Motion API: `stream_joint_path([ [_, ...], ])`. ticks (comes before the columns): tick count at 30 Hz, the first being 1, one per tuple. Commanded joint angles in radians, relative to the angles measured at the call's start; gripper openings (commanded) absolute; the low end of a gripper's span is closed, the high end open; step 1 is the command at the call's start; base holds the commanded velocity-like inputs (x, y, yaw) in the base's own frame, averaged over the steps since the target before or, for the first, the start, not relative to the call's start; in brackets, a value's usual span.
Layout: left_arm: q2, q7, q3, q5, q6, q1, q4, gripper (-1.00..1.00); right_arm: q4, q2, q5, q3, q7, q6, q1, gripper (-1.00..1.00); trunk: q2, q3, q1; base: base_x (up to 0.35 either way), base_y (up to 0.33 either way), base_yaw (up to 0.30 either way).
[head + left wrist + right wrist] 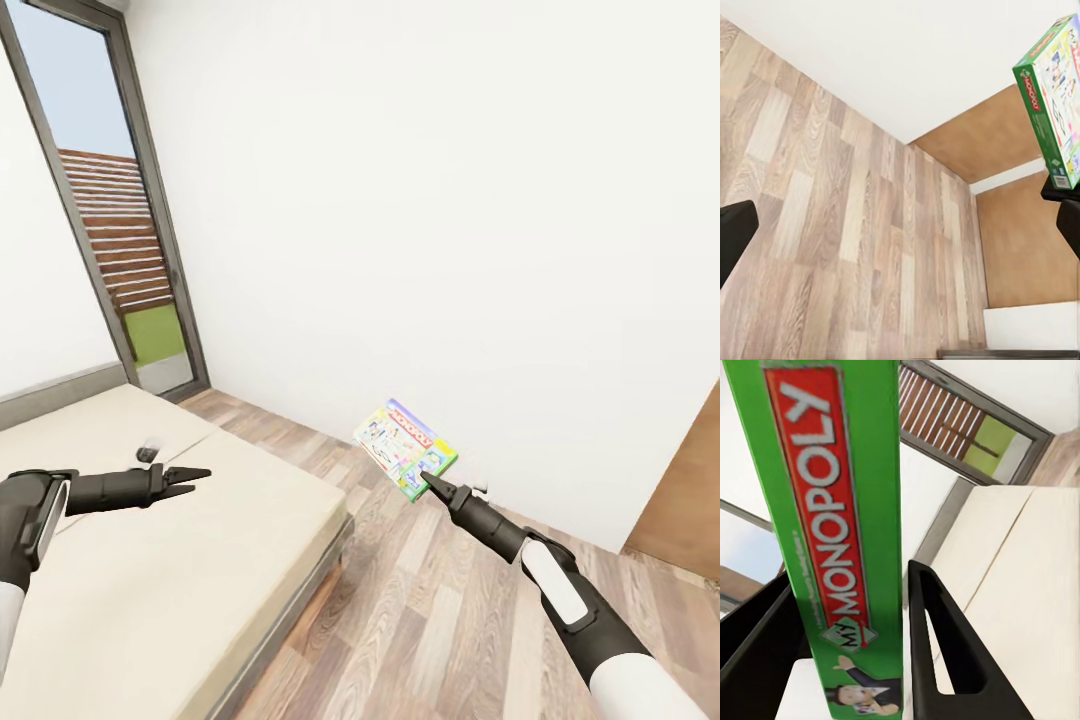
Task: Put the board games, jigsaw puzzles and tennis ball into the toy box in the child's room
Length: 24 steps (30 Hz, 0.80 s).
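The carrying step looks in hand — the right hand point(432, 485) grips the white-and-green board game point(405, 450) over the floor beside the bed point(150, 590), the left hand point(190, 478) empty, wide open — next, reach the toy box.

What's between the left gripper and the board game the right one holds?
In the head view: the bed's corner and bare plank floor. Left gripper and board game have nothing else between them.

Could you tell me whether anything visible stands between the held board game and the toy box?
That cannot be judged: the right gripper holds the board game above wood floor near the bed, facing a white wall.
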Motion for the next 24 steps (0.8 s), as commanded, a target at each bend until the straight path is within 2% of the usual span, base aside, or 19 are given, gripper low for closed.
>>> stream_joint_path([
  [1, -0.001, -0.01, 0.002, -0.011, 0.01, -0.001, -0.001, 1.0, 0.0, -0.001, -0.013, 0.002, -0.001, 0.008, -0.001, -1.0, 0.006, 0.003, -0.004, 0.0, 0.0, -0.23],
  [24, 0.001, -0.01, 0.004, -0.011, 0.01, -0.001, -0.001, 1.0, 0.0, -0.001, -0.013, 0.002, -0.001, 0.009, 0.0, -1.0, 0.167, 0.098, -0.092, 0.0, 0.0, -0.23],
])
